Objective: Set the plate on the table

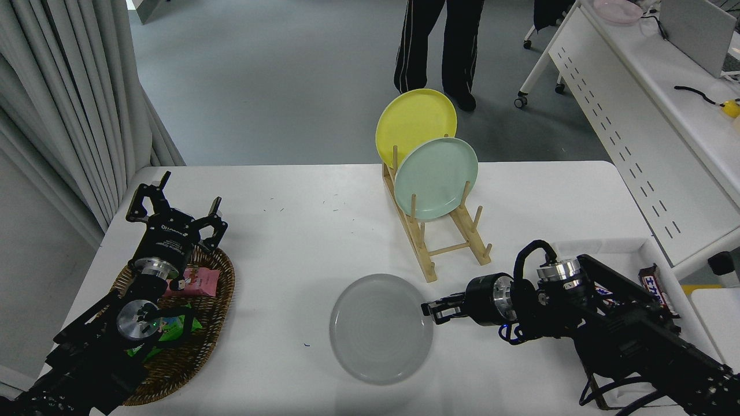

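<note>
Grey plate (380,328) sits low on the white counter (300,231), near the front edge, left of centre-right. Whether it lies fully flat or is tipped at its right rim cannot be told. Right gripper (432,311) reaches in from the right, pointing steeply down at the counter; its fingers are narrow and pinch the plate's right rim.

Open room: wide bare counter left and behind the plate, up to the far edge. A thin strip of counter lies between plate and front edge. Just behind and right of the plate stands a wooden dish rack (439,242); its near foot is close to the plate's far rim, not touching. The rack holds a mint green plate (435,178) upright and tilted, with a yellow plate (415,124) behind it at the counter's far edge.

Left gripper (176,211) parked at lower left above a wicker basket (199,341), fingers spread wide, holding nothing. Basket carries a pink packet (199,283) and a green packet (167,334); print too small to read. White lettering on the left gripper body, not legible.

Right edge: a white tray (647,248) under the right arm, with a snack bar (652,283) showing letters, unreadable.

Room: grey floor, pale curtain (75,104) at left, white perforated-panel desk (647,127) on wheels at right, a person's dark trouser legs (436,46) beyond the far edge.
</note>
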